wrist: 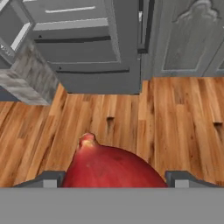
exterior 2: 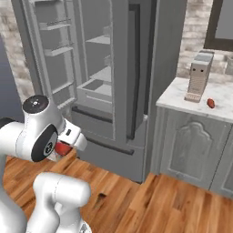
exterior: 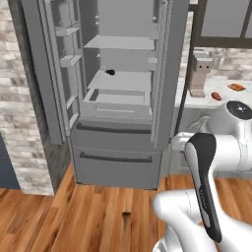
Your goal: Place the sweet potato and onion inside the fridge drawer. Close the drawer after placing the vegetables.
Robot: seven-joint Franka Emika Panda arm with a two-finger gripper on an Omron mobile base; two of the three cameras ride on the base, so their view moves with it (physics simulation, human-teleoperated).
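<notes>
Onion (wrist: 111, 166) sits between the gripper (wrist: 113, 178) fingers, jaws spread wide around it, held low above the wood floor (wrist: 175, 122). Drawer (exterior: 118, 104) stands pulled out in the open fridge (exterior: 123, 29), above and ahead of the hand, over the two freezer fronts; the carry looks to be up and forward. Sweet potato (exterior: 215, 95) lies on the counter (exterior: 206, 101) to the right, well apart.

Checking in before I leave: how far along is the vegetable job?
Done: the fridge drawer stands pulled out. In hand: the pincer is shut on the onion, low over the wood floor. Left: put it in the drawer, fetch the sweet potato from the counter, then close the drawer.
</notes>
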